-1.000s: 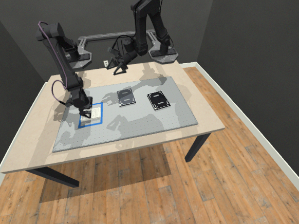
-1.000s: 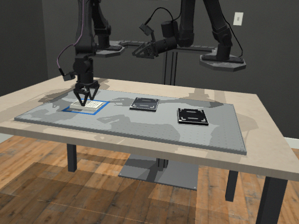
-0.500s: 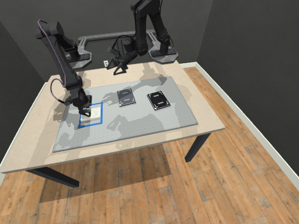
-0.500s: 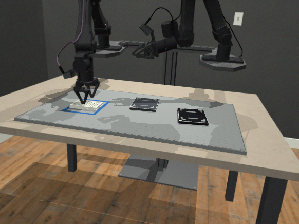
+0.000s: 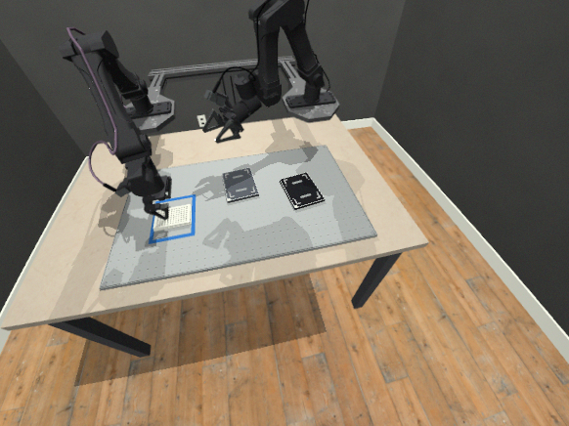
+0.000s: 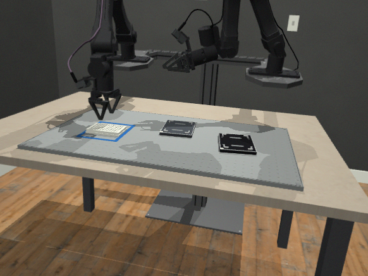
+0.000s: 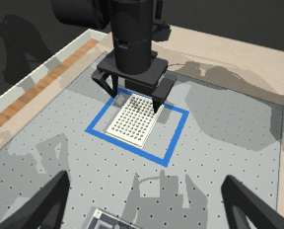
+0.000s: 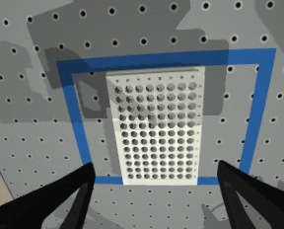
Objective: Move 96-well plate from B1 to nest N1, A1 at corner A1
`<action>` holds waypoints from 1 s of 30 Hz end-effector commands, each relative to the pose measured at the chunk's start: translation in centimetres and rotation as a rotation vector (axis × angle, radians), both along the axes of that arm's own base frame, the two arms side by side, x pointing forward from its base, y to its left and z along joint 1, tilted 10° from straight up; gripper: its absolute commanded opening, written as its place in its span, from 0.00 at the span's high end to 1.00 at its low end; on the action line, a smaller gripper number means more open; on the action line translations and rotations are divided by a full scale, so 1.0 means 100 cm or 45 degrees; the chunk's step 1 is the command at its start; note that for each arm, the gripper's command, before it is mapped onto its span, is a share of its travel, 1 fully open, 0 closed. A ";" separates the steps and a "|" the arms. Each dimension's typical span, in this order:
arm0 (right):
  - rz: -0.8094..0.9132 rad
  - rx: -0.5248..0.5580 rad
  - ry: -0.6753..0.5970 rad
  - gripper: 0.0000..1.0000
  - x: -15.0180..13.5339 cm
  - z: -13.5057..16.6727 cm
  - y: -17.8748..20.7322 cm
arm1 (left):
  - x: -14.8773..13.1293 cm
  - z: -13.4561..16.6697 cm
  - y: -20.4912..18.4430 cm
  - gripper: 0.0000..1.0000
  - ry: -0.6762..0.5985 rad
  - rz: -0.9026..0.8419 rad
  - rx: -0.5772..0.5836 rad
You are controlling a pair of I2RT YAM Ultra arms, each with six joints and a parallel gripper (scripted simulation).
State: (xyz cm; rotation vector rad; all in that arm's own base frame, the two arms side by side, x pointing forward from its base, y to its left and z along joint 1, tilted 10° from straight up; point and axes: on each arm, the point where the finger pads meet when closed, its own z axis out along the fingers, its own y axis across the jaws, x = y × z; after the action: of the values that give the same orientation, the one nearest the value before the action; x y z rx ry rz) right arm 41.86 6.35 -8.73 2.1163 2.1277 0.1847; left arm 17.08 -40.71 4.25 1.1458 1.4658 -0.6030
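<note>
Plate (image 5: 179,216) (image 6: 107,128) (image 7: 135,121) (image 8: 159,129) inside blue outline (image 5: 194,215) (image 6: 126,133) (image 7: 177,140) (image 8: 168,60), grey perforated board (image 5: 274,236) (image 6: 190,158) (image 7: 222,153) (image 8: 163,204); dark walls (image 5: 479,68) (image 6: 177,85) (image 7: 222,22), wooden floor (image 5: 274,362) (image 6: 104,250) (image 7: 25,107).

Matt grey metal-look board (image 5: 274,244) (image 6: 177,158) (image 7: 217,163) (image 8: 30,104) — floor (image 5: 244,371) (image 6: 110,250) rough wood; plate (image 5: 178,216) (image 6: 109,128) (image 7: 133,120) (image 8: 158,128) matt plastic, approx.
</note>
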 end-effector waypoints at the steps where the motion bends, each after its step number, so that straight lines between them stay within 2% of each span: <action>1: 0.010 -0.018 0.018 0.00 -0.002 -0.004 0.002 | -0.002 0.005 0.002 0.00 0.009 -0.009 -0.021; 30: 0.009 -0.013 -0.012 0.00 0.012 -0.040 0.001 | -0.002 0.005 0.002 0.00 0.009 -0.009 -0.021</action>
State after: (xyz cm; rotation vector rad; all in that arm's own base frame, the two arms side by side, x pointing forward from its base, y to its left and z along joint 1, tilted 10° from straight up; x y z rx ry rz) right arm 41.34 6.26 -12.85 2.1289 2.1427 0.1490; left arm 17.08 -40.71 4.25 1.1458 1.4658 -0.6030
